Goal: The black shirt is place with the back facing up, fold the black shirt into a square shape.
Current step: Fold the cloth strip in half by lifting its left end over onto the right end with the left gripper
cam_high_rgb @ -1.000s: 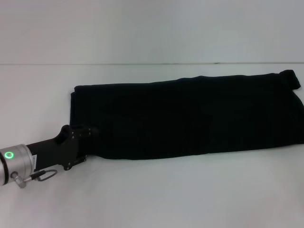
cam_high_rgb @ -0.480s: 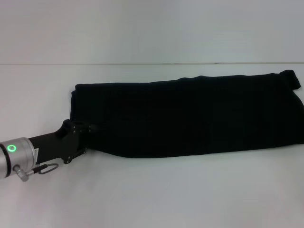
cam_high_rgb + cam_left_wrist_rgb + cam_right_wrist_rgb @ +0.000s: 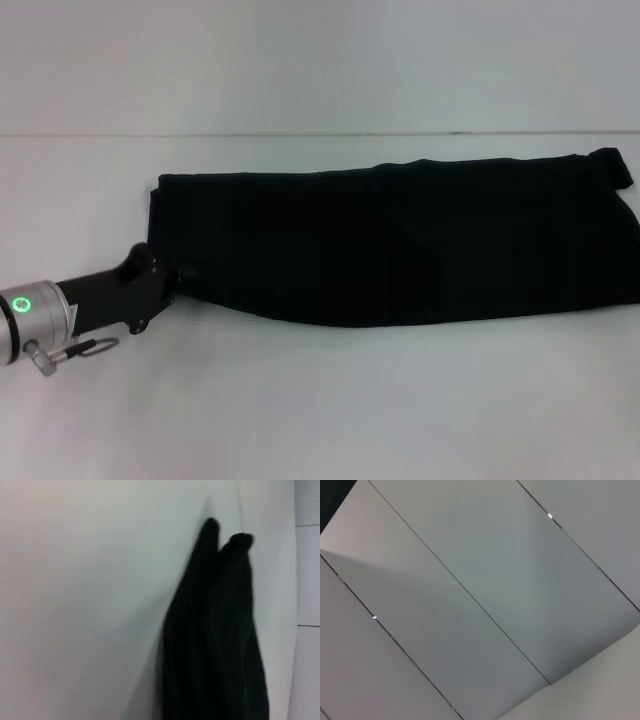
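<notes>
My left gripper sits at the lower left of the head view, reaching in from the frame's left edge. Its tip meets the lower left corner of the black shirt. Black fingers against black cloth are hard to tell apart, but the fingers are nearly shut and have hold of the fabric. A green ring light glows on the silver cuff behind the gripper, and a small loop of dark cable hangs just below it.

The black shirt lies as a long band across the middle of the head view, running from left of centre to the right edge, where it passes out of frame. Its upper right end bunches into a small lump. I can read no lettering, label or brand on the side that shows; the cloth looks plain black all over. In my left wrist view the shirt shows as dark folds against the pale surface, ending in two rounded tips.

The shirt rests on a white table, smooth and without pattern. A thin dark line crosses the upper part of the head view where two parts of the table top meet.

My right gripper shows in none of the views. The right wrist view takes in only pale flat panels divided by thin dark seams, with a dark patch at the upper left corner.
</notes>
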`<state>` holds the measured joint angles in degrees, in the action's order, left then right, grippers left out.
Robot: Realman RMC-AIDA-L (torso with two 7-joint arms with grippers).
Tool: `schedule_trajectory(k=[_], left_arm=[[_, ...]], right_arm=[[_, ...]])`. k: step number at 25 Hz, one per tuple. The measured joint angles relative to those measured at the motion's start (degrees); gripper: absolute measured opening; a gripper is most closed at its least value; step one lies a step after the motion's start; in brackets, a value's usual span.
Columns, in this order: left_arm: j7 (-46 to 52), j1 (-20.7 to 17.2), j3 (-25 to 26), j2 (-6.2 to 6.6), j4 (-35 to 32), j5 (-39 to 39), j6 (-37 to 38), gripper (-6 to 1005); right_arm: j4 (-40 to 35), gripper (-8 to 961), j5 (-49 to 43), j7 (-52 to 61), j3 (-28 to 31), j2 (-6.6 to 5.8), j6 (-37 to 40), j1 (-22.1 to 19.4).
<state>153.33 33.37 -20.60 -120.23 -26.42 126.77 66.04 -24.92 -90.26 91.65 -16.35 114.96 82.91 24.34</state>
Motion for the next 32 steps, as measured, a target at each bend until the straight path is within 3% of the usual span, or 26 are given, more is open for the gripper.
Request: schedule_trajectory(k=[9,16,21,26,29,32], left_arm=[[-8.3,-0.7,1.7,1.78,0.4,-5.1,-5.8,18],[-16.4,-2.5,12.2,2.24,0.6,-8.8,-11.3,17],[-19.2,-5.3,16.0,2.29,0.4,-12.8,-13.0,18],[-19.0,-6.9,14.0,4.20,-1.5,-9.4,-8.4,18],[-18.4,-5.8,11.3,5.57,-3.5,-3.9,-2.9,19],[-18.2,-4.0,10.4,5.94,-5.8,0.1,1.6,19]], right_arm=[[0.0,746,0.0,0.4,0.0,-0.70,-0.1,-0.6],[0.0,745,-0.3,0.5,-0.1,-0.77,-1.0,-0.2],[0.0,745,-0.4,0.5,-0.2,-0.96,-1.5,0.1],[0.0,745,-0.4,1.4,-0.5,-1.58,-1.5,-0.1],[0.0,745,-0.6,1.5,-0.6,-1.88,-1.3,-0.3],[0.2,745,-1.0,1.6,-0.6,-1.93,-1.3,-0.3]])
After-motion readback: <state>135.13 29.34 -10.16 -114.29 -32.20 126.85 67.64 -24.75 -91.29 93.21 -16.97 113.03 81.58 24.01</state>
